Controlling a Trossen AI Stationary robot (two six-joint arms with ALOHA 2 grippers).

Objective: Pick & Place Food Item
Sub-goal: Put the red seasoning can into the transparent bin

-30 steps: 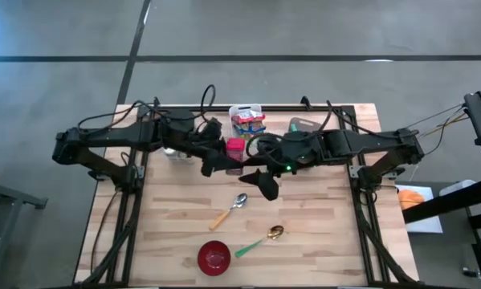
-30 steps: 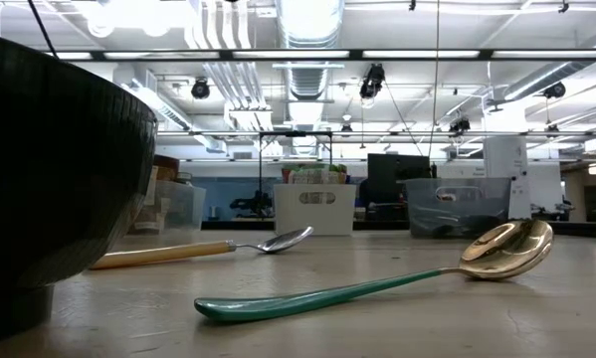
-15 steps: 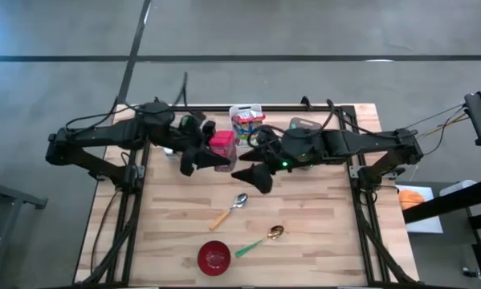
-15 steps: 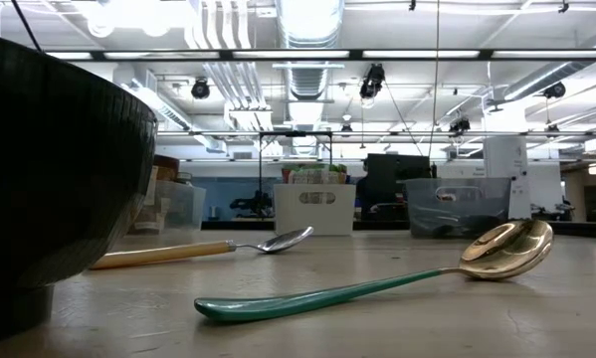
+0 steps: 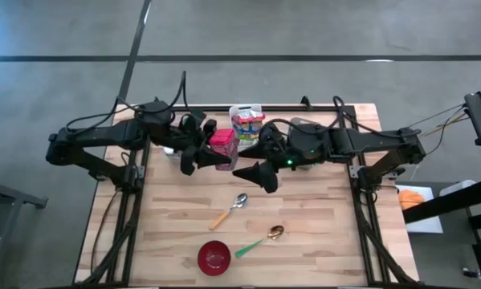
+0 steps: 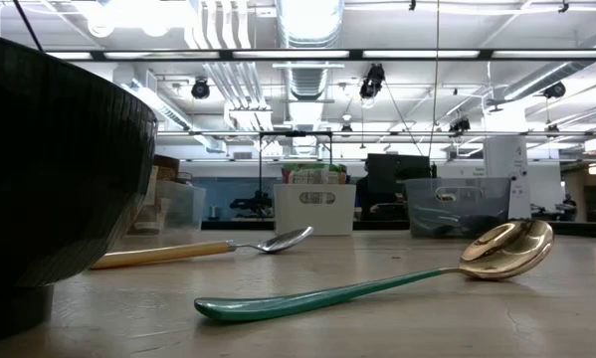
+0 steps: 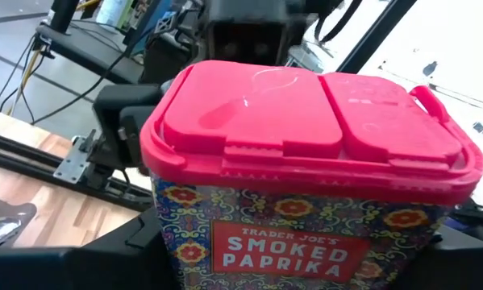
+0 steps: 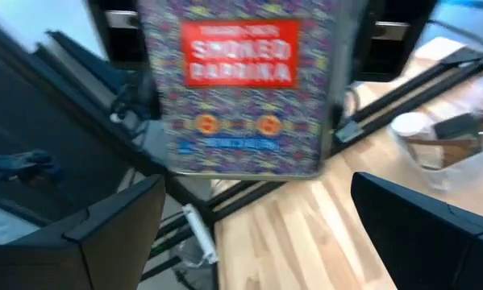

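- While the left gripper [image 5: 198, 160] hangs above the worktop's far-middle part, it holds a patterned smoked paprika tin with a pink plastic lid [image 5: 222, 149]; its jaws are partly apart and closed on the tin's upper body, so the tin is off the wood.
- Just beside the tin, on its right, the right gripper [image 5: 260, 172] has its jaws spread wide with nothing between them; its wrist view shows the tin's label [image 8: 239, 80] past the parted fingers [image 8: 104, 225].
- At the far edge, near the middle, stands a white plastic basket of food packets [image 5: 246, 120], with a clear container [image 5: 303, 126] to its right.
- Toward the near edge lie a metal spoon with a wooden handle [image 5: 230, 210], a gold spoon with a green handle [image 5: 258, 241] and a small red bowl [image 5: 214, 256].
- Judged from this, the tin now rests with one arm alone, and the carry to its resting place is not yet done.
- One risk is slipping: the grip sits high on a smooth tin, so a quick swing could tilt it or let it drop.
- Another is collision: both arms crowd the same spot, and the free gripper could knock the tin or the basket.
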